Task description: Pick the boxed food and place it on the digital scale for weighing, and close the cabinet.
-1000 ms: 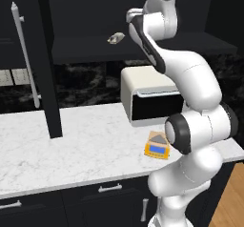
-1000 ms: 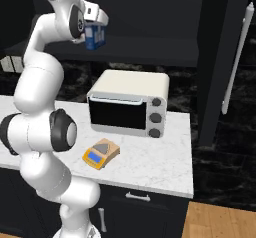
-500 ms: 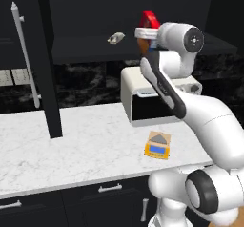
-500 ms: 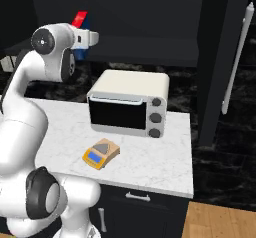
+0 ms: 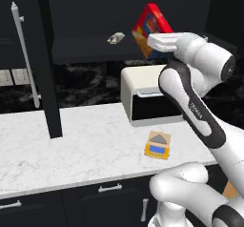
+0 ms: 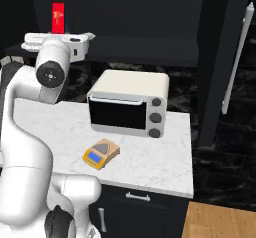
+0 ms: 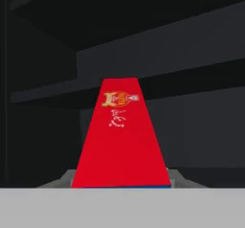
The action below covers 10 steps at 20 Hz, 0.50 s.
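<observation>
Tool (image 5: 155, 41) clamped on the box (image 5: 152, 28), held upright high in front of the open cabinet (image 5: 45, 64), above the oven (image 6: 127, 102). Scale (image 5: 157, 145) bare on the worktop (image 5: 71, 145), well below the box.

Matt red cardboard boxed food (image 5: 151, 29); veined, smooth white marble counter (image 5: 86, 145).

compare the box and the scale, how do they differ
The box is red with a yellow-orange picture; the scale is orange-yellow with a grey plate and blue display. The box stands on edge, up in the air at the end effector; the scale lies flat on the counter in front of the oven. Both are small beside the oven.
</observation>
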Available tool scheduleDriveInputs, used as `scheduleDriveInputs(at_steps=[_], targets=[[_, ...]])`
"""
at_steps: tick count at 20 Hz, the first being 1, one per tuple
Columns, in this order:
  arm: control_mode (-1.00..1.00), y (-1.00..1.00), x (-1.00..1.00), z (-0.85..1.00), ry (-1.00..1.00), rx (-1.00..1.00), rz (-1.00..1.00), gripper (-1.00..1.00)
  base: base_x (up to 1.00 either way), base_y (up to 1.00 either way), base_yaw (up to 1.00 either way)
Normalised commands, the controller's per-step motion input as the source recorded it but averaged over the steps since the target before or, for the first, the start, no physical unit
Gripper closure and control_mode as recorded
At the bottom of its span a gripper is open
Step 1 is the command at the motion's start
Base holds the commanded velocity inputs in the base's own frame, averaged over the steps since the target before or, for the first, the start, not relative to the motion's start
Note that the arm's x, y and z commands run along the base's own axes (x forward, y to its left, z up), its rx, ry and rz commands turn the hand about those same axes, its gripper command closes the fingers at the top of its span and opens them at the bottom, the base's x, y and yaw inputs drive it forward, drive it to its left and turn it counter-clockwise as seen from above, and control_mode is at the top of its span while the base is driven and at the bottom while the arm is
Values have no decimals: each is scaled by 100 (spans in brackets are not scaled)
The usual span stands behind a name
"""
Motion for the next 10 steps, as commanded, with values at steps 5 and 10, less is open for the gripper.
scheduleDriveInputs(at_steps=[5,10], targets=[[-100,-38,-91,7,3,0,31,100,0,0,0],[-100,-31,-54,-1,15,0,27,100,0,0,0]])
